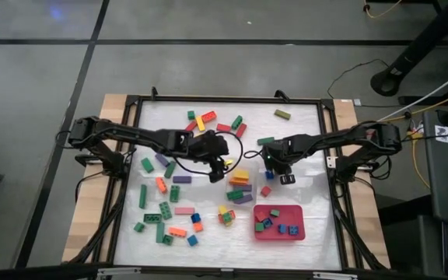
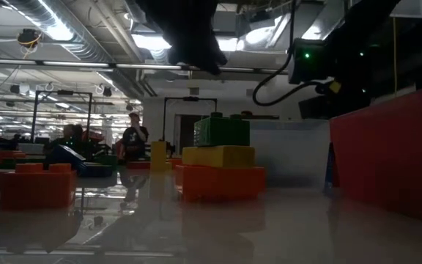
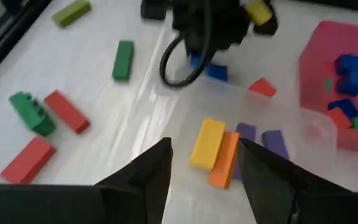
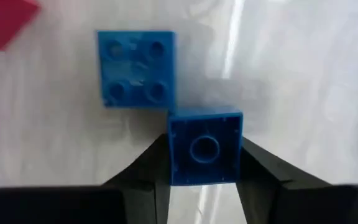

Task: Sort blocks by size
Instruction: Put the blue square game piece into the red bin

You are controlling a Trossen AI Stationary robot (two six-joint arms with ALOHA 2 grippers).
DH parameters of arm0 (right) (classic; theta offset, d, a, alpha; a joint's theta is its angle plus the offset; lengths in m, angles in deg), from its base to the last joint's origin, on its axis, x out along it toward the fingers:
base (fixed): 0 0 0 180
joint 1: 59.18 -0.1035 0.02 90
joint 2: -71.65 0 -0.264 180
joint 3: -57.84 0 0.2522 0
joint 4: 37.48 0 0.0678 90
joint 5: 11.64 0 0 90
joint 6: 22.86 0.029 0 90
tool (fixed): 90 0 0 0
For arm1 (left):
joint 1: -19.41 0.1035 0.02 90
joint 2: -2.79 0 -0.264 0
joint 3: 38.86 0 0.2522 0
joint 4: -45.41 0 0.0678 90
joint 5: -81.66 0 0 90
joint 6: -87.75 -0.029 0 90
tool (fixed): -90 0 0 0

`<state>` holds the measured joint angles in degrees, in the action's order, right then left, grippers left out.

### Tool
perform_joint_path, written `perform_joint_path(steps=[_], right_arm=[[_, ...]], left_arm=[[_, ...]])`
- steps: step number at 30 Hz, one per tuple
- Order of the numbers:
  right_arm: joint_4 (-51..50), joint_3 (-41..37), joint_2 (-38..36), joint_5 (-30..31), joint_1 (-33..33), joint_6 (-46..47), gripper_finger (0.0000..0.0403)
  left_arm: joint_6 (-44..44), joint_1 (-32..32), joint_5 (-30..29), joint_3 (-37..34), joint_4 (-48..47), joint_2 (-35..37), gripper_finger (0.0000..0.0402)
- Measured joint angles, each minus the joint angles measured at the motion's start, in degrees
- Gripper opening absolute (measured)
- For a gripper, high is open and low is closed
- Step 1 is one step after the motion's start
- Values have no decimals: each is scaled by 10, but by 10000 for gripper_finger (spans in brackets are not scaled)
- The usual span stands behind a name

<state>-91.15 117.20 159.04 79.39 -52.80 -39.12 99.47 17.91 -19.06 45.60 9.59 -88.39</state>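
Lying nearest, along the near left of the white tabletop (image 1: 309,132): scattered small studded plastic blocks (image 1: 162,214) in green, orange, blue and pink, some short squares, some longer bars. Sitting at the near right: a red rectangular tray (image 1: 298,222) with a raised rim, holding several small blue, green and red square bricks. Leaving open white surface between the tray and the right frame edge, and more along the far right.

Working mid-table: the right gripper (image 4: 205,163), clamping a small blue square plastic brick (image 4: 204,146) between its two dark fingers, hollow underside with a round tube facing the wrist camera. Lying just beyond it, corner nearly touching: a second blue square brick (image 4: 137,68), four studs up, flat on the glossy surface.

Hovering just left of that: the left gripper (image 3: 204,165), fingers spread apart and holding nothing, above a yellow bar (image 3: 207,143) and an orange bar (image 3: 224,160) lying side by side, touching, with purple bars (image 3: 272,142) just beside.

Lying farther off: red, yellow and green bars (image 1: 204,120), close together, and an olive bar (image 1: 282,114) near the far edge.

No readable writing showing.
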Motion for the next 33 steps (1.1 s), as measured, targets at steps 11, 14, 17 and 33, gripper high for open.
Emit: perform_joint_path(steps=[11, 14, 17, 33], right_arm=[[-199, 128, -3, 15, -20, 74, 155], [-232, 162, -4, 9, -56, 92, 155], [-250, 191, -4, 9, -104, 121, 142], [-189, 234, -4, -17, -378, 296, 148]], left_arm=[[75, 64, -1, 0, -118, 1, 168], [75, 90, -4, 0, -145, 1, 168], [65, 114, -5, 0, -162, 1, 168], [11, 170, -5, 0, -168, 1, 168]])
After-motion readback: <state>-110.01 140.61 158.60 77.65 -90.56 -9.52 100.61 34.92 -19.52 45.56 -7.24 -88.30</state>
